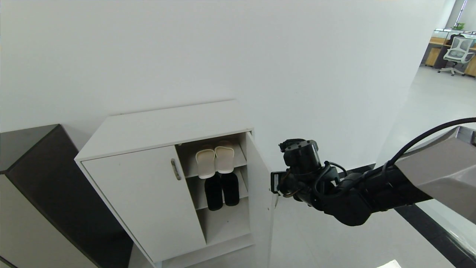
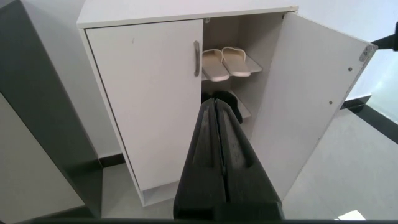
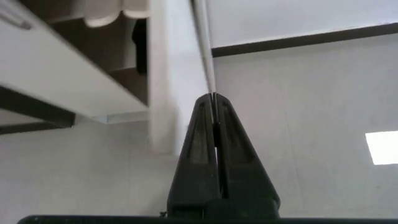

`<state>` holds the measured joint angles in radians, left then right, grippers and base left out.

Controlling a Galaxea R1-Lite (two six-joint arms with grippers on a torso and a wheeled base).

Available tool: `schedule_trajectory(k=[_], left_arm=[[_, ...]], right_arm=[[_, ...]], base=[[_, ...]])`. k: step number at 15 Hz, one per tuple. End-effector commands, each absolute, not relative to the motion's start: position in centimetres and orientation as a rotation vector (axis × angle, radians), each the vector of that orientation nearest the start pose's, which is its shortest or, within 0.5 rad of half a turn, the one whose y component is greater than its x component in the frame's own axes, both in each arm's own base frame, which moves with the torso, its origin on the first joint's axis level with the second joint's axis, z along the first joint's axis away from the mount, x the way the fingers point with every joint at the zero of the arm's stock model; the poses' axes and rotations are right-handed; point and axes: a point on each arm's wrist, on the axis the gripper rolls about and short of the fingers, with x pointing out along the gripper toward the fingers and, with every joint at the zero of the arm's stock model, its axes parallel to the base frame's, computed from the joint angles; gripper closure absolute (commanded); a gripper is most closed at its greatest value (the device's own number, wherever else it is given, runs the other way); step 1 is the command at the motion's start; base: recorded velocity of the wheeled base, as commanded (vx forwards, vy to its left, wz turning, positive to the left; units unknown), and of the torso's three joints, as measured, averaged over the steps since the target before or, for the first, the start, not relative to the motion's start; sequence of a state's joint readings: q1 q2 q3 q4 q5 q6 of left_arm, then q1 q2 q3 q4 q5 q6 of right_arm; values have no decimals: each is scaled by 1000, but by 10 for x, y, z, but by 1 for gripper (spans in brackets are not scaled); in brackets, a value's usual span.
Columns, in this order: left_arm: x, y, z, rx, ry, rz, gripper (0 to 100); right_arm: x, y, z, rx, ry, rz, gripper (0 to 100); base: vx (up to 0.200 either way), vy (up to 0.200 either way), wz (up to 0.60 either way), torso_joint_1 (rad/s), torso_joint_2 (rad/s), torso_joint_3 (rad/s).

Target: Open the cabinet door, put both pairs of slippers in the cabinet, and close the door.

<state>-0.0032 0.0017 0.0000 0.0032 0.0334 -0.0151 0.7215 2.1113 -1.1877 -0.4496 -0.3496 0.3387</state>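
Pushing door (image 1: 260, 186) shut looks next: right gripper (image 1: 274, 183) jaws closed together, tips at free edge of open door, contact uncertain. White slippers (image 1: 215, 160) on upper shelf (image 1: 241, 158), black slippers (image 1: 222, 191) below, inside cabinet (image 1: 167, 124). Risk: tips slipping off thin edge, door ending ajar.

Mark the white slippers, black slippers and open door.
white slippers (image 1: 206, 162), head view, left slipper's upper
black slippers (image 1: 214, 191), head view, left slipper's top
open door (image 2: 314, 93), left wrist view, inner face
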Motion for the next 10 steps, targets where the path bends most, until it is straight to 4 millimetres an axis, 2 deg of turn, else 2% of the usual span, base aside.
schedule_trajectory(k=[1, 4, 6, 7, 10], left_arm=[[-23, 1, 75, -15, 4, 31, 100], [-23, 1, 75, -15, 4, 31, 100], [-23, 1, 75, -15, 4, 31, 100], [-23, 1, 75, -15, 4, 31, 100], [-23, 1, 75, -15, 4, 31, 100]], right_arm=[[303, 276, 115, 78, 472, 323, 100], [282, 276, 130, 96, 460, 386, 100], [271, 270, 137, 111, 453, 458, 100], [269, 268, 137, 106, 445, 463, 100], [261, 258, 153, 99, 399, 473, 100]], base=[[0, 0, 0, 0, 0, 0], [0, 0, 0, 0, 0, 0], [0, 0, 0, 0, 0, 0], [0, 0, 0, 0, 0, 0], [0, 0, 0, 0, 0, 0]])
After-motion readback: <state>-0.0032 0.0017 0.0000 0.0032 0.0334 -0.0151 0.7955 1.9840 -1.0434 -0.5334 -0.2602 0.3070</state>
